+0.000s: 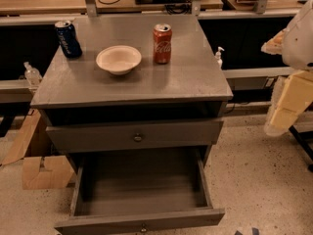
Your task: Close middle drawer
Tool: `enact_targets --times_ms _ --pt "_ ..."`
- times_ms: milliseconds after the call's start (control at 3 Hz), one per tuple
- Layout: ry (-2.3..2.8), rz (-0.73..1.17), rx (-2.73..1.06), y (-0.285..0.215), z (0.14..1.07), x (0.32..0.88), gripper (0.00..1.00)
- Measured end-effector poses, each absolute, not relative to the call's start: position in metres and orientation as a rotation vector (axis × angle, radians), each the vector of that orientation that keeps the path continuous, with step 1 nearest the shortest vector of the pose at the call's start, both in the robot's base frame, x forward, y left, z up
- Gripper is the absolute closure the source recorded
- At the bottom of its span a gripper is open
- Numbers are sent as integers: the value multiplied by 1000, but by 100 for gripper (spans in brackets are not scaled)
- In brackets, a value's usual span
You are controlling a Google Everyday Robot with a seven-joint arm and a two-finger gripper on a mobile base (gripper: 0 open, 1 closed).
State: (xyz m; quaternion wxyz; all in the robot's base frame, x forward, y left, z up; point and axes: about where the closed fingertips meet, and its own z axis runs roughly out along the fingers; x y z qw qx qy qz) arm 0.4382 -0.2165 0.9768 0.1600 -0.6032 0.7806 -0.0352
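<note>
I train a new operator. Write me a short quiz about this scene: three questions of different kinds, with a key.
1. True or false: the middle drawer is pulled far out and nothing lies in it.
2. What stands between the blue can and the red can? A) bowl B) plate C) mug
3. Fill in: in the picture, the gripper is near the ____ edge, apart from the cabinet.

Key: 1 false; 2 A; 3 right.
</note>
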Motion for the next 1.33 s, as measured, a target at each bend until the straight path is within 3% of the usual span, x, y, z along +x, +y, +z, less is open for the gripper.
enact_targets --times_ms 667,1000,1333 --pt "2171 -32 -1663 -212 949 439 0" --pt "2150 72 -1578 -210 898 419 7" --pt "2207 182 -1487 -212 778 402 33"
